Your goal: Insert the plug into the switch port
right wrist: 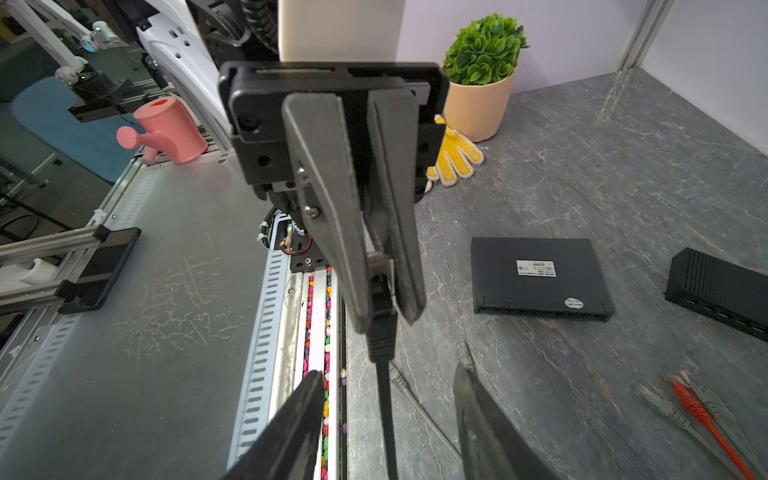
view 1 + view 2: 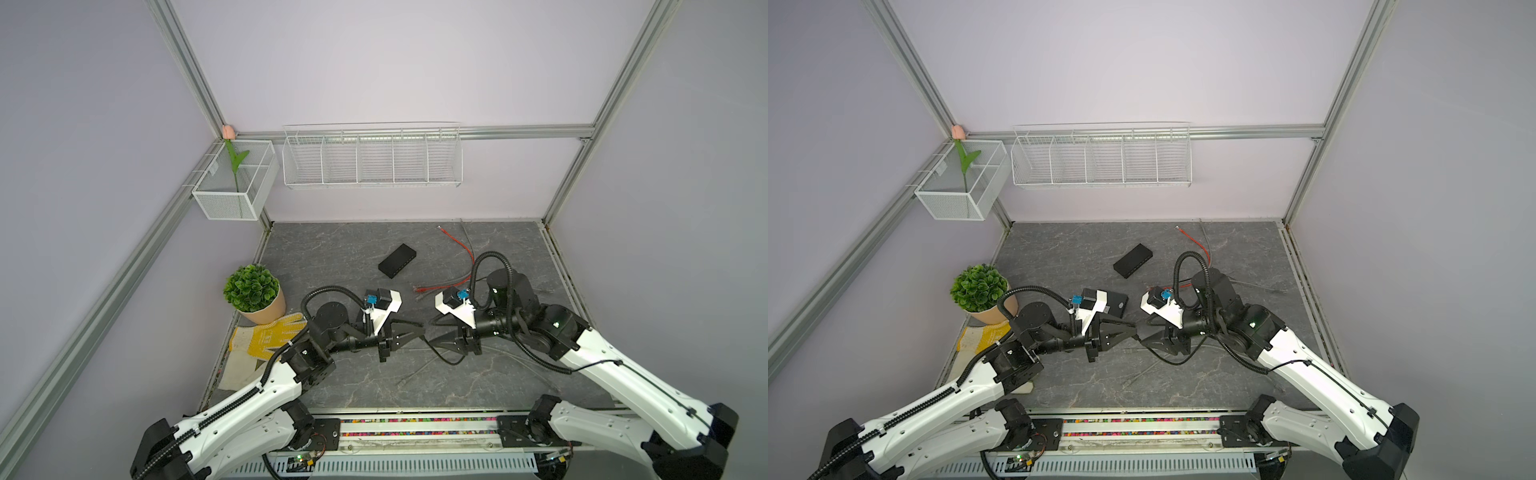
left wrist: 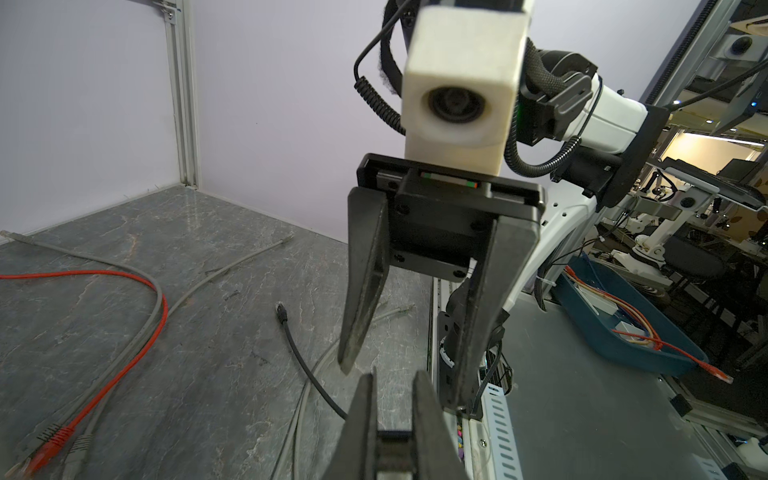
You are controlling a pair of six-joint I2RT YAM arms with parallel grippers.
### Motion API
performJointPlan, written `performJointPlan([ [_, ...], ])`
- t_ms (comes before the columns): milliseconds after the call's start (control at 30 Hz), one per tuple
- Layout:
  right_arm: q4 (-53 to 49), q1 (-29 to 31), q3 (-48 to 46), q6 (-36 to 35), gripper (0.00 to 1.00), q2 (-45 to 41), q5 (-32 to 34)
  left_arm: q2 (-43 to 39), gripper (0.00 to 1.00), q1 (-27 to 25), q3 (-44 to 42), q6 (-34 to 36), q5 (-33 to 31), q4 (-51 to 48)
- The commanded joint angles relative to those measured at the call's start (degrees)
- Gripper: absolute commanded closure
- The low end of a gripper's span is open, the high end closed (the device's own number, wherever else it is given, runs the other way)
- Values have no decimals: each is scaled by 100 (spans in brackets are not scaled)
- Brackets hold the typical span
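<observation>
**While the left gripper (image 1: 388, 322) pinches the black plug (image 1: 381, 332), the right gripper (image 1: 387, 372) stands spread around its cable**

Where the grey surface (image 2: 332, 249) meets its left edge, a potted plant (image 2: 253, 291) stands, with a yellow dotted glove (image 2: 270, 336) lying just in front of it. Nearer the middle lies a label-up switch (image 1: 540, 276), flat on the surface. A second switch (image 2: 397, 260) lies farther back, and the right wrist view shows its row of ports. Both are well apart from the plug. In front of them, the left gripper's fingers are pressed together on the black plug. They hold it clear of the surface over the front middle, with its boot sticking out toward the right arm. From the boot the black cable (image 1: 386, 415) runs between the right gripper's parted fingers (image 1: 478, 415), with a gap on either side. Farther right, a red cable (image 2: 463, 247) and grey cables (image 2: 467, 237) trail toward the back right corner.
</observation>
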Motion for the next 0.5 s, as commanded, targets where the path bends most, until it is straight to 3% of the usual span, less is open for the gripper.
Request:
performJointPlan([
  [0, -105, -46, 52, -266, 46, 144, -398, 52, 100, -9, 197, 11, 178, 186],
  [467, -178, -49, 61, -401, 57, 353, -542, 79, 100, -11, 179, -16, 162, 223],
])
